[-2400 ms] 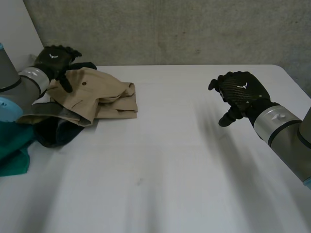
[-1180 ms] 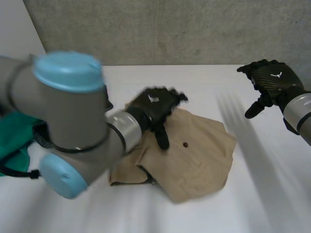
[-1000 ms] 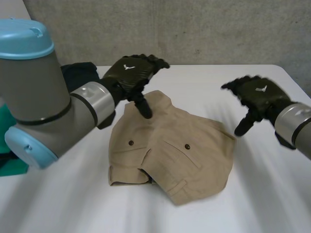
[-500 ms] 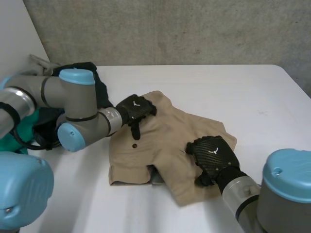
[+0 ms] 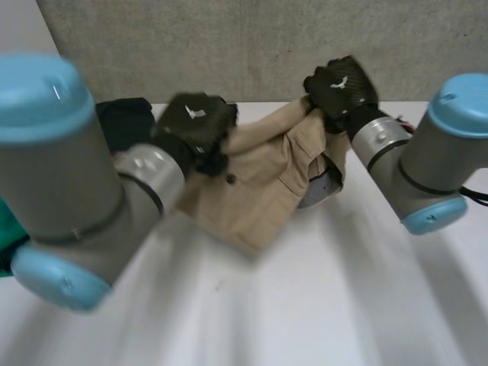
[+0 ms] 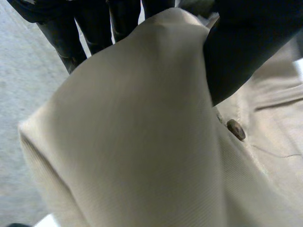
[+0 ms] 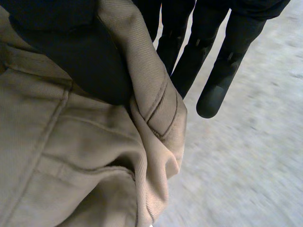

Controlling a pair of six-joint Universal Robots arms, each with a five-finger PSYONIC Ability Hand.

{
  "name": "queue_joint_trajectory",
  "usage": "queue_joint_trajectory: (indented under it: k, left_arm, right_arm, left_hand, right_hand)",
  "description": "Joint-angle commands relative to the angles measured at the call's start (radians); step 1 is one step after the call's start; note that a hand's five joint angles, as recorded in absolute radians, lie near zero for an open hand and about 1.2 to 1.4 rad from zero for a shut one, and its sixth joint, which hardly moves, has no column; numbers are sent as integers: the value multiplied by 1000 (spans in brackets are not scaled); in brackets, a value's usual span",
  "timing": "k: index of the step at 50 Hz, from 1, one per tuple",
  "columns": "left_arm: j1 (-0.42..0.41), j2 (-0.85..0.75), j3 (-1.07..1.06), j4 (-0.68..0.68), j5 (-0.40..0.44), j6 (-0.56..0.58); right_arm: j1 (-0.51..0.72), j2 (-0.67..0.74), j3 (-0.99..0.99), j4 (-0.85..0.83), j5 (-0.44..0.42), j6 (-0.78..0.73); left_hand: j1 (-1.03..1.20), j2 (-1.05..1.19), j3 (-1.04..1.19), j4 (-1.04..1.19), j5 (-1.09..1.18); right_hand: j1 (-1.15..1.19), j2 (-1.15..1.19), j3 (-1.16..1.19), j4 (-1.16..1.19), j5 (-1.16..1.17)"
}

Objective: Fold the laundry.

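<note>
A rough grey concrete wall [image 5: 229,46] stands behind the white table [image 5: 320,305], evenly lit.

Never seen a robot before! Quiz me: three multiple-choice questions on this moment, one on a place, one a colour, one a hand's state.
1. Where is the garment? A. lying flat; B. held up by the left hand and right hand; C. folded in a stack.
2. Its colour? A. tan; B. red; C. white.
3. The right hand is: A. open; B. shut on the garment; C. curled, empty.
Answers: B, both hands grip its upper edge; A, the cloth is tan; B, its thumb pinches a seam against its fingers.
</note>
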Motion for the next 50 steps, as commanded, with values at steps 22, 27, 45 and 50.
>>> queue_joint_trajectory:
  k: [22,27,45,50]
  left_arm:
    - [150,262,-192,-98,76,-134]
    - [257,325,-299,-89,186,-157]
    - [253,28,-367,-84,208,-169]
    - [210,-60,-338,-38,178,-168]
  right_arm:
    - [-18,-305,182,198,395,239]
    - [-39,-388,212,452,340,321]
    - [-38,-297,466,469,80,410]
    - [17,-206,472,375,125,410]
  left_hand:
    - [-983,-1021,-1010,-1029,-950]
    - [-936,-974,-963,-982,-903]
    - [-862,-900,-889,-908,-829]
    - [-859,-897,-886,-905,-826]
  right_hand:
    - [-950,-1004,-1007,-1016,-998]
    - [-950,-1004,-1007,-1016,-998]
    - [-874,-928,-931,-940,-922]
    - [-847,-901,-904,-913,-896]
